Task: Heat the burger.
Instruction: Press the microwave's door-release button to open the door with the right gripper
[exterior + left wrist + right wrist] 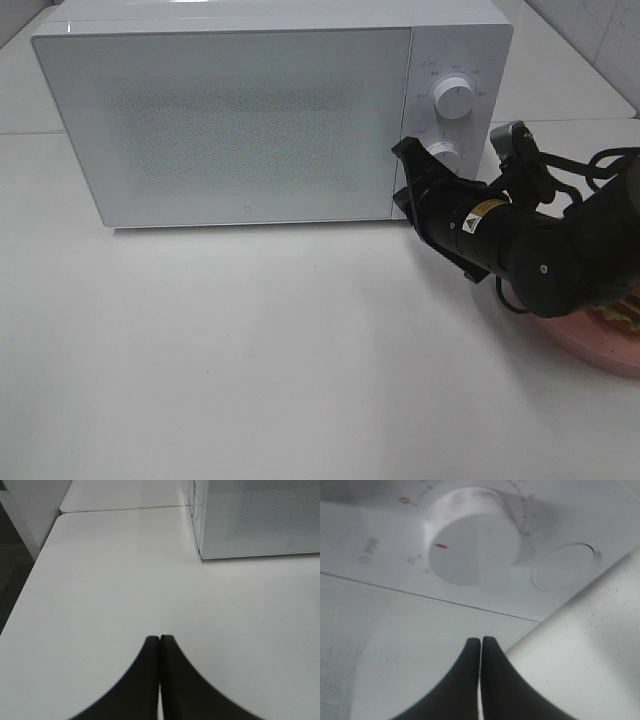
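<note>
White table (pixel 250 350), white microwave (pixel 250 120) at back, pink plate (pixel 592 352) at right

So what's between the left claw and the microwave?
Nothing but bare white table. The left wrist view shows it: an open stretch runs from the shut left claw to the microwave.

- Microwave (pixel 250 120): being borne on the table (pixel 250 380), toward its rear.
- Upper dial (pixel 455 97) and lower dial (pixel 443 152): being carried on the microwave's right-hand panel, one above the other.
- Right gripper (pixel 480 640): being held before the microwave's front, just beside the lower dial.
- Plate (pixel 600 352): being borne on the table at the microwave's front right, partly hidden by the arm (pixel 540 250).
- Burger (pixel 625 312): being carried on the plate.
- Left gripper (pixel 160 639): being held over the table, off the microwave's left front corner.
</note>
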### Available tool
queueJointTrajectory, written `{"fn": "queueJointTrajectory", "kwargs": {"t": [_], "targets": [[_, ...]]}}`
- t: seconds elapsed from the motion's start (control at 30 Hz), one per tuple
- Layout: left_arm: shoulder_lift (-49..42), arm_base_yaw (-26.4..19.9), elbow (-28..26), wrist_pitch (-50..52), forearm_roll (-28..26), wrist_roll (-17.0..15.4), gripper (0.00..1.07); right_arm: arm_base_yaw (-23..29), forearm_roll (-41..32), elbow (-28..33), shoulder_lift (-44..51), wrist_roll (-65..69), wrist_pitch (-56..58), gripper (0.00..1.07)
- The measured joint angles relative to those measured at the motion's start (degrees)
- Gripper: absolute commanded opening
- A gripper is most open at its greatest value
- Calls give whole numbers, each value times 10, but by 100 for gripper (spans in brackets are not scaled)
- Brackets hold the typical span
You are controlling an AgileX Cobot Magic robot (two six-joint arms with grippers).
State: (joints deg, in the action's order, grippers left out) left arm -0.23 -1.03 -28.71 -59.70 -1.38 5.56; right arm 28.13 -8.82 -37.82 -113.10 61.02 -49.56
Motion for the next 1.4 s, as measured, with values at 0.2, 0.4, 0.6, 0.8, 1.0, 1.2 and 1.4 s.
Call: {"fn": "queueJointTrajectory", "kwargs": {"t": [0.2, 0.4, 0.6, 0.8, 1.0, 1.2, 1.4], "targets": [[0, 0, 0, 0, 0, 0, 0, 0, -38, 0, -26, 73, -36, 0], [0, 0, 0, 0, 0, 0, 0, 0, -94, -2, -46, 77, -52, 0], [0, 0, 0, 0, 0, 0, 0, 0, -119, -23, -56, 77, -58, 0], [0, 0, 0, 0, 0, 0, 0, 0, -132, -37, -58, 77, -57, 0], [0, 0, 0, 0, 0, 0, 0, -2, -144, -48, -67, 77, -38, 0], [0, 0, 0, 0, 0, 0, 0, -7, -151, -60, -83, 77, -40, 0], [0, 0, 0, 0, 0, 0, 0, -7, -154, -66, -96, 77, -50, 0]]}}
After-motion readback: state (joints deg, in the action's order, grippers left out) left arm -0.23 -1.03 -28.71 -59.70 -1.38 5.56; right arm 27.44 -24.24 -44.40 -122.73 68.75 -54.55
